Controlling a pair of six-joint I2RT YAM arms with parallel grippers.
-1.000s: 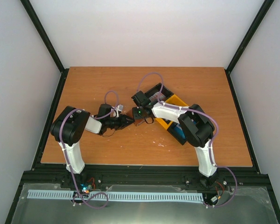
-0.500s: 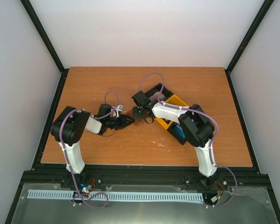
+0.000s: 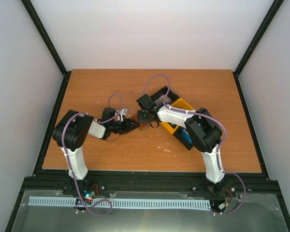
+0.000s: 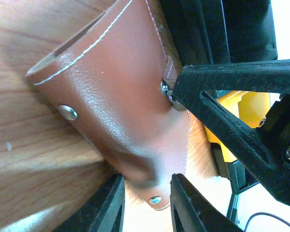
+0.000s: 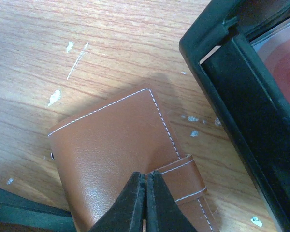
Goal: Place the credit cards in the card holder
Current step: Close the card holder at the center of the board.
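The card holder (image 4: 121,96) is a brown leather wallet lying closed on the wooden table, between both grippers (image 3: 145,125). My left gripper (image 4: 145,203) has the holder's lower corner, the one with a rivet, between its two black fingers. My right gripper (image 5: 146,181) is shut, its tips pinched at the edge of the snap tab (image 5: 186,174) on the card holder (image 5: 116,145). From the left wrist the tab looks lifted at those tips. A reddish credit card (image 5: 282,63) lies in the black bin (image 5: 232,82).
The black bin (image 3: 157,96) and a yellow bin (image 3: 182,107) stand side by side just right of the card holder, under my right arm. White scuff marks (image 5: 70,48) dot the table. Black frame rails border the table.
My right gripper's fingers have closed at the snap tab. The left gripper and the card holder have stayed where they were.
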